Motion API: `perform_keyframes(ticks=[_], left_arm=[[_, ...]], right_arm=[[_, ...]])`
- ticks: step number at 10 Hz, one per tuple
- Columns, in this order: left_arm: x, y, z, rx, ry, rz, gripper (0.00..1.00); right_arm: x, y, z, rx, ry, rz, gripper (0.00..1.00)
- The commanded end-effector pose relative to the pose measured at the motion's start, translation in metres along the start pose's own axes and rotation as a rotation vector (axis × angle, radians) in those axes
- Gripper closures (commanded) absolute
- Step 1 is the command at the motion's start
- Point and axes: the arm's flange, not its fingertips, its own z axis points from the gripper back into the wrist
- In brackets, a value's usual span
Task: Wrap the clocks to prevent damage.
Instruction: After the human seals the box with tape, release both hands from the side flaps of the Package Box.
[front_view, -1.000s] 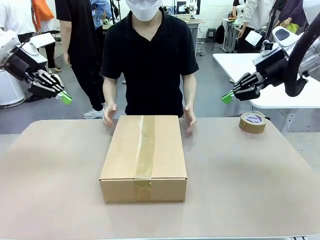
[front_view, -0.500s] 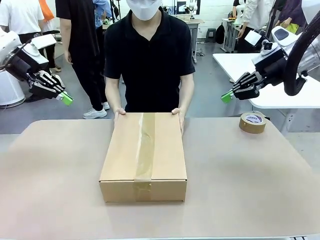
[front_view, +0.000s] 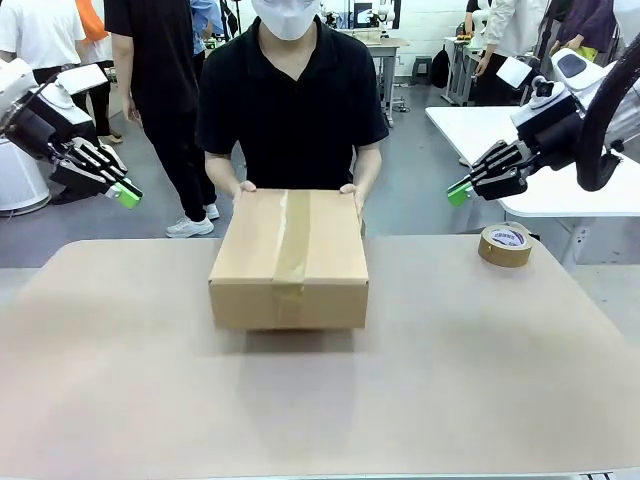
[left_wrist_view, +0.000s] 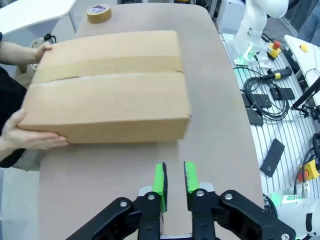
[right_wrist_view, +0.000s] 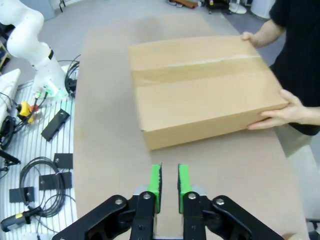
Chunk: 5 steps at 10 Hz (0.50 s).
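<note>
- Lifted since a moment ago, the taped box (front_view: 289, 258) hangs above the counter (front_view: 320, 400) in a person's hands (front_view: 247, 187).
- Left pincer (left_wrist_view: 174, 176) and right pincer (right_wrist_view: 169, 179), slightly parted and empty, hover near it on either side.

Tape roll (front_view: 505, 244) on tan table (front_view: 480, 370) (far right corner); lying flat

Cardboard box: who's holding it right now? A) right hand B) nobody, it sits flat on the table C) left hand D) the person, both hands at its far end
D: the person's hands grip the far end of the cardboard box, lifted off the table; both robot hands hang off to the sides.
</note>
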Motion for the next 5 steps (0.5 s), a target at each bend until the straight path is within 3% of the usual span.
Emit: perform_keyframes(ticks=[1,2,3,4,5], left_arm=[[0.0039,-0.0054,0.0063,0.013,-0.001,0.026,0.37],[0.0040,-0.0081,0.0071,0.010,-0.003,0.022,0.00],[0.0055,-0.0054,0.0099,0.002,0.003,0.022,0.17],[0.0046,-0.0074,0.0089,0.002,0.001,0.023,0.00],[0.0038,-0.0096,0.0078,0.003,-0.003,0.025,0.00]], right_arm=[[-0.0103,0.0059,0.0002,0.005,-0.016,-0.009,0.38],[-0.0123,0.0078,-0.0009,0.005,-0.018,-0.003,0.00],[-0.0123,0.0085,-0.0014,0.001,-0.020,-0.004,0.18],[-0.0137,0.0100,-0.0006,0.008,-0.023,-0.003,0.00],[-0.0149,0.0115,0.0001,0.010,-0.021,-0.003,0.00]])
